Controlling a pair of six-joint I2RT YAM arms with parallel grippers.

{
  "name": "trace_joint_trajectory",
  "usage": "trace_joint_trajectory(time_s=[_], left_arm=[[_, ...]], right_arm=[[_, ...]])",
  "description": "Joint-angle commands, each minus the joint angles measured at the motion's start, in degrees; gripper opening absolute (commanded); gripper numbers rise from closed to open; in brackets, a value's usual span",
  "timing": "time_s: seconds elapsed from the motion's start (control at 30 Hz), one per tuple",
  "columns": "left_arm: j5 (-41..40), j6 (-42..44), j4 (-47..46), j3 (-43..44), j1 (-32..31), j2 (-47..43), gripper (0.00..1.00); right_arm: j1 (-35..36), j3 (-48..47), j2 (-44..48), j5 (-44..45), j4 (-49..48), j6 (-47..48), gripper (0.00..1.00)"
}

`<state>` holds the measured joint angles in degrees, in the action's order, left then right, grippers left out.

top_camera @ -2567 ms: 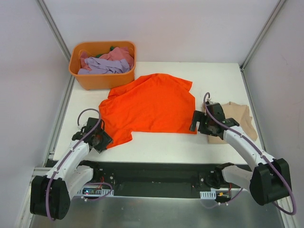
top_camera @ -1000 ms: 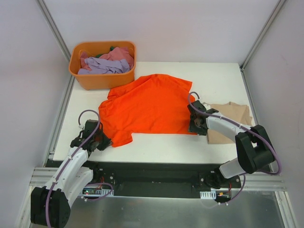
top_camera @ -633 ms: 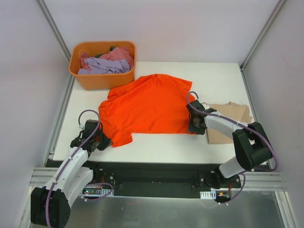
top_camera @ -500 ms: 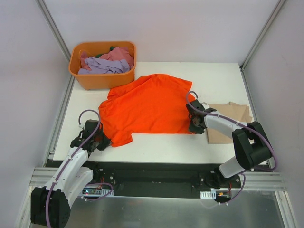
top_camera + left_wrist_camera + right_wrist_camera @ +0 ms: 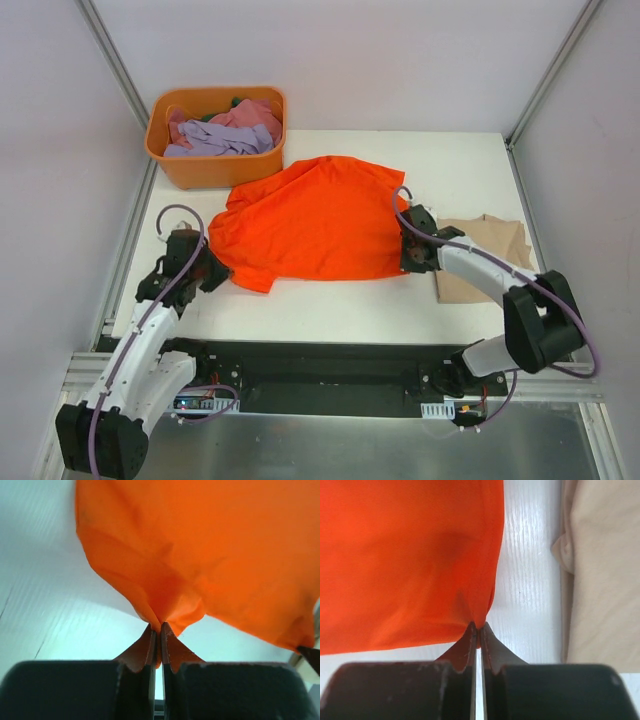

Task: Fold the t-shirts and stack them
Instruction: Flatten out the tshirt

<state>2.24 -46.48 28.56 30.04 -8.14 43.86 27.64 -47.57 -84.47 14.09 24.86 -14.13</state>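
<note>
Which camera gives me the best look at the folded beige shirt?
Top external: it shows most of the beige shirt from above. Right wrist catches only one edge of it; left wrist shows nothing sure.

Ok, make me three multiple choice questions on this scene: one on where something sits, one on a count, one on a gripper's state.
1. Where does the orange plastic basket stand?
A. far left corner of the white table
B. near right corner
C. between the arm bases

2. How many garments lie on the table outside the basket?
A. one
B. two
C. four

3. The left gripper is:
A. open above bare table
B. shut on the orange t-shirt
C. out of view

Answers: 1 A, the top view shows it there. 2 B, the orange t-shirt and a folded beige shirt. 3 B, its wrist view shows it pinching orange cloth.
</note>
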Motion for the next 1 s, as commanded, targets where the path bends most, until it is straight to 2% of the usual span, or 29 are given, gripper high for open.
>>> trace_joint_trajectory(time_s=[0.0,0.23,0.47,0.67,0.77,0.97], left_arm=[[-4.26,2.53,0.01,10.71,0.58,-1.93,0.00],[-9.97,3.76,0.10,25.57,0.58,-6.41,0.00],[-11.47,10.26,0.10,48.23,0.58,-4.31,0.00],[-6.21,15.45,0.10,65.91,0.58,-0.36,0.00],[-2.43,17.21,0.10,73.55,0.58,1.49,0.00],[2.06,18.09,0.01,85.34,0.58,4.57,0.00]], right_arm=[[-0.04,-6.47,10.44,1.55,2.37,5.60,0.00],[-0.04,-16.75,24.33,1.73,7.48,8.94,0.00],[0.05,-29.93,32.08,1.65,12.04,12.28,0.01],[0.05,-39.34,38.40,-4.58,14.77,13.69,0.01],[0.05,-45.40,40.08,-7.58,19.07,15.97,0.00],[0.05,-51.92,42.62,-12.50,22.77,15.54,0.01]])
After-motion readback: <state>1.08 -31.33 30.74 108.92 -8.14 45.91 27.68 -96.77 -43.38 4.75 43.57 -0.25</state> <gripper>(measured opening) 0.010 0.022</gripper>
